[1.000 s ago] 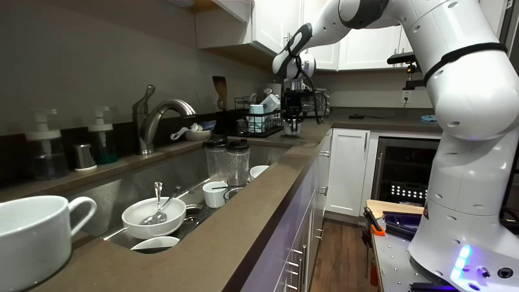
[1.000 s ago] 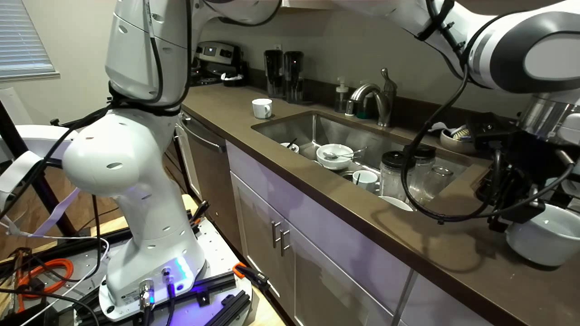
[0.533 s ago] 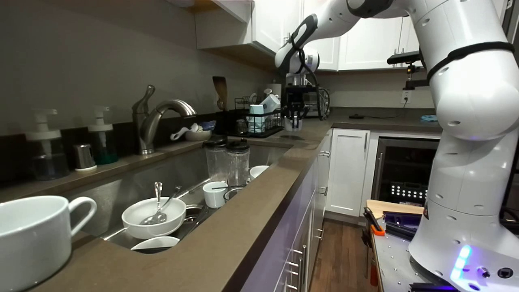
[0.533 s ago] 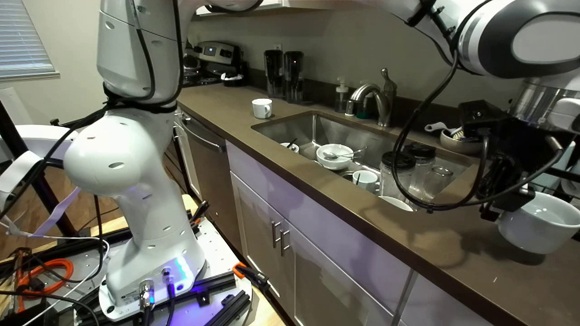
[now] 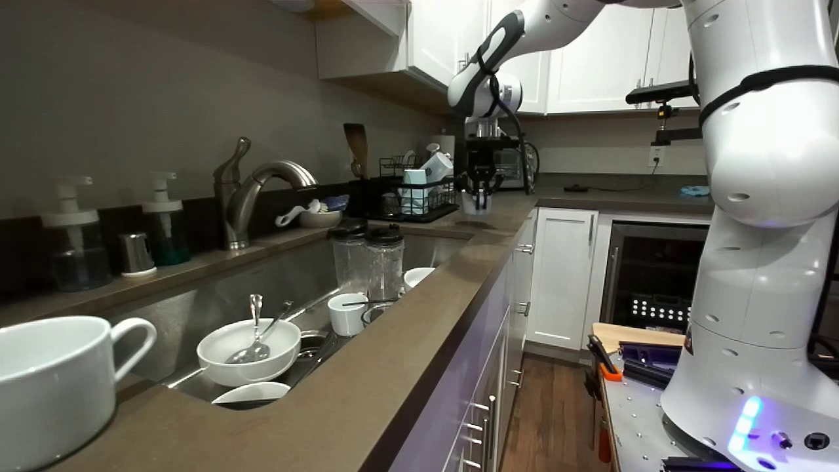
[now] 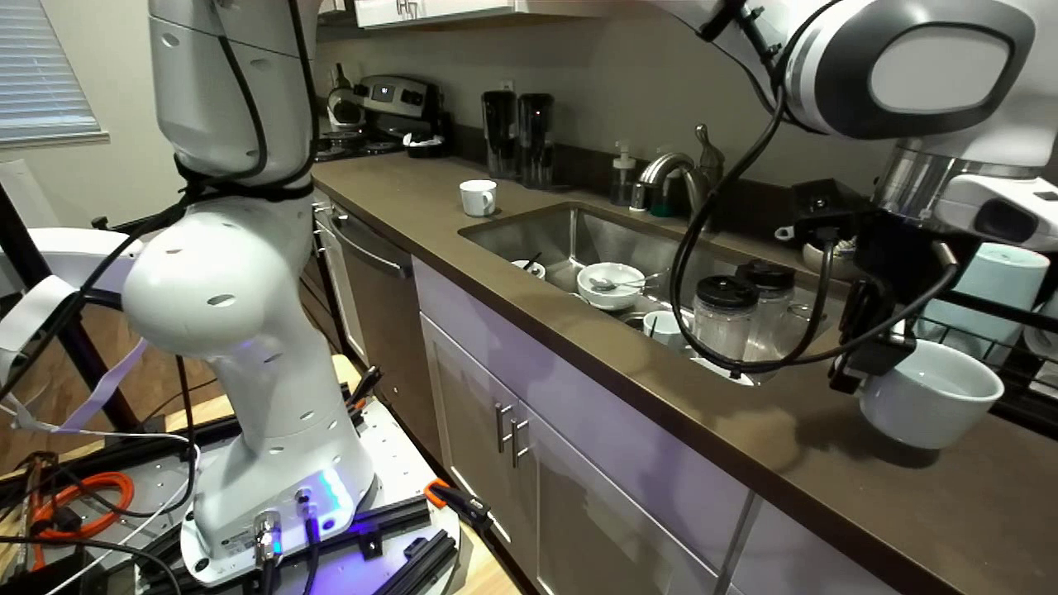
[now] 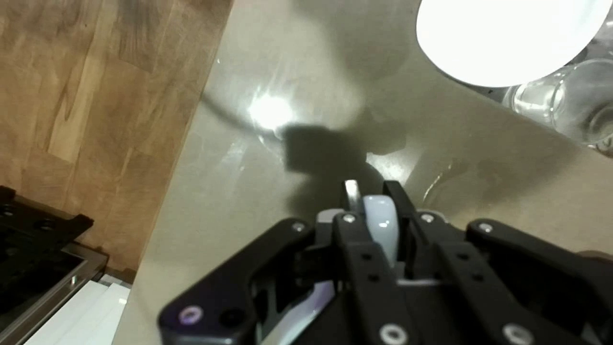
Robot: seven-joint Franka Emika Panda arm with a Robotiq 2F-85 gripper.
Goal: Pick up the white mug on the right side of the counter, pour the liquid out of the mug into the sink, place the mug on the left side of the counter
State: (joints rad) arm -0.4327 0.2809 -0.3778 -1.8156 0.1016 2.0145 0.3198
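Gripped mug (image 6: 930, 406) has neared the sink (image 6: 645, 244), where a bowl (image 5: 242, 371) holds a spoon (image 5: 253, 353).

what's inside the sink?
The sink holds at least a white cup, two clear black-lidded containers, a partly hidden white dish, and a white bowl with a spoon. The counter hides part of its floor in both exterior views; anything under the bowl is covered.

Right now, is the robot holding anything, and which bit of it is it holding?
Yes, the tool is holding a white mug by its handle.
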